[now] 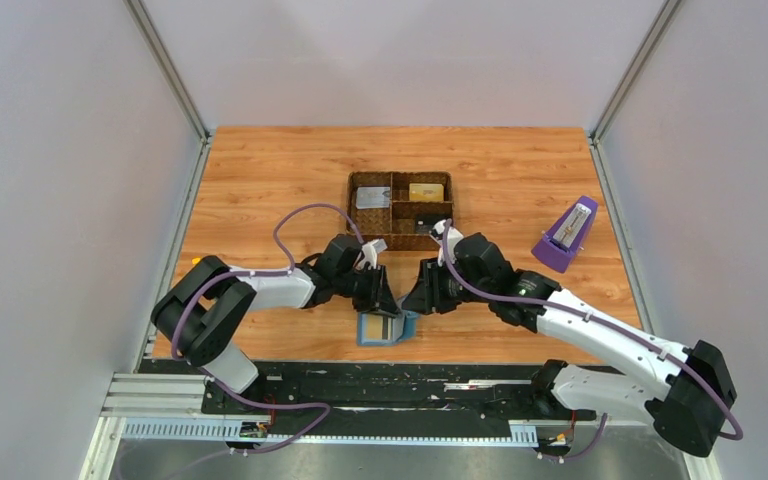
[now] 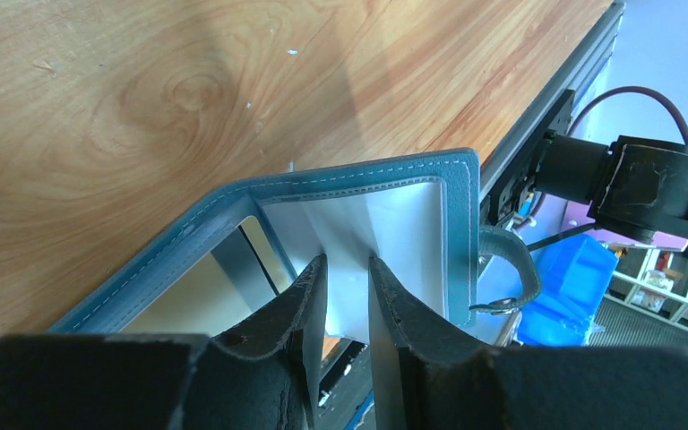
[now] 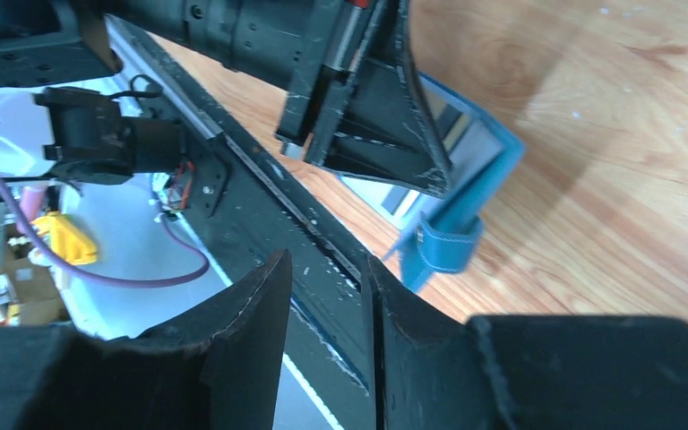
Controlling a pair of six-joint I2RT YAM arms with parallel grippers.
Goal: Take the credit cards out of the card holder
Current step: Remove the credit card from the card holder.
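The holder (image 1: pixel 380 328) lies spread open at the near edge of the table, about midway along it. One flap is flat and the other is tipped up, and its strap (image 3: pixel 448 246) hangs loose toward the rail. A gold card (image 2: pixel 394 224) is still tucked in a pocket on the flat flap, so the job is not finished.

The left gripper (image 2: pixel 345 262) points down into the open holder. Its fingers are a narrow gap apart right over that card, probably to work it out of the pocket. I cannot tell whether they nip it.

The right gripper (image 3: pixel 324 260) hangs just beside the raised flap. Its fingers are a little apart with nothing between them, and it seems placed to steady the holder while the card is drawn.

Farther in, near the table's middle, the tray (image 1: pixel 350 210) holds a gold card (image 1: pixel 426 191) and a grey one (image 1: pixel 373 197) in separate compartments. This looks like where freed cards go. A metronome (image 1: pixel 566 235) stands by the right edge, well clear.
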